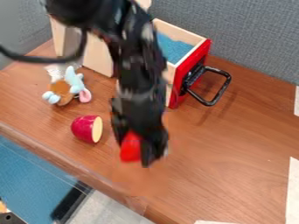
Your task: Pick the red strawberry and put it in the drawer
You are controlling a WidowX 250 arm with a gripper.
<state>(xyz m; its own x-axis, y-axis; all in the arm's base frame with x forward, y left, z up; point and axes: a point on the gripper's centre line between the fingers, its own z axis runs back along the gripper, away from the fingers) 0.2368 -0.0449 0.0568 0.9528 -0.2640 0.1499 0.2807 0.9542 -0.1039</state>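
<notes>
**Held near, bound for the far edge**

Over the brown wood-grain surface (234, 144), toward its near edge, I have the red strawberry (130, 148) clasped in my black two-finger tool (135, 152), which points down. The black jointed arm (137, 70) hangs steeply above it. Farther off and rightward, by the far edge, the red-fronted wooden drawer (198, 56) stands open; I judge the carry goes that way.

From above, the fixed camera looks down at a slant across the table (234, 148), facing the grey wall (251, 35) behind the drawer (198, 56), near enough that the arm (139, 65) looms large mid-view while the table's edge crosses the lower left.
</notes>
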